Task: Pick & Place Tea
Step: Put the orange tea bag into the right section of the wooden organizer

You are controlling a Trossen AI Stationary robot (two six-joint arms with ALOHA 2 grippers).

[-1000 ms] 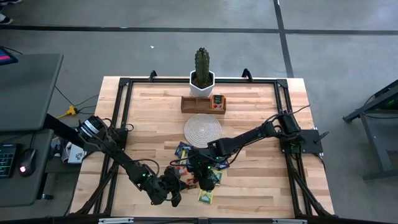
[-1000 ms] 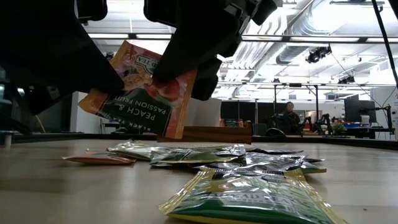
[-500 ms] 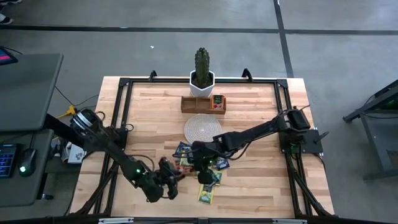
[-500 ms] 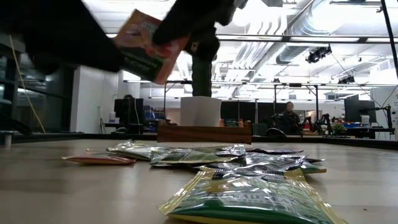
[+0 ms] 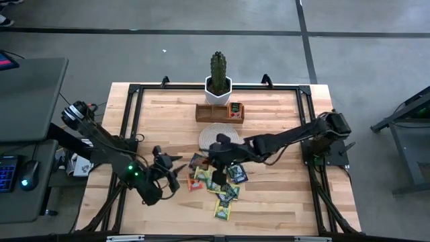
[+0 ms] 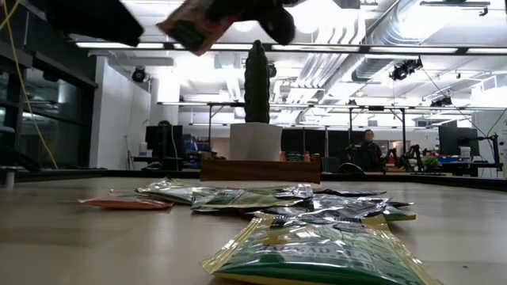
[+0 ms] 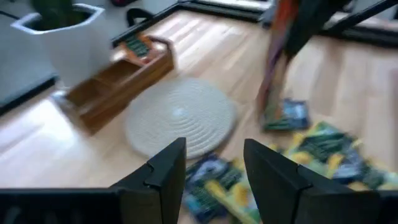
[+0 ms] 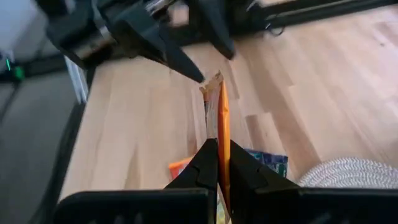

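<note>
**Orange sachet held aloft over the pile**

Above the middle of the table point(image 5: 282, 111), we see the right gripper point(image 5: 220, 154) clenched on an orange sachet point(image 8: 222, 118), its two fingers pressed together on the packet's lower edge in the right wrist view. The packet hangs clear of the wood, edge-on to that camera. In the low view it shows as an orange and green packet high up, blurred, well above the table surface. In the high view the right gripper sits just on the near side of the round woven mat point(image 5: 216, 138), with the arm reaching in from the right.

Below and beside it we find the rest of the tea: a loose pile of sachets point(image 5: 218, 183) in green, yellow, dark blue and red, lying flat and partly overlapping near the middle of the table. One green and yellow sachet point(image 6: 317, 257) lies nearest the low camera, at the pile's near end. A flat orange-red one point(image 6: 127, 203) rests at the pile's left edge.

We see the left gripper point(image 5: 168, 166) to the left of the pile, its fingers point(image 7: 165, 171) spread apart and grasping nothing.

Farther back, a wooden tray point(image 5: 213, 113) holds one sachet in its right compartment. Behind it stands a cactus point(image 5: 218, 68) in a white pot.
</note>
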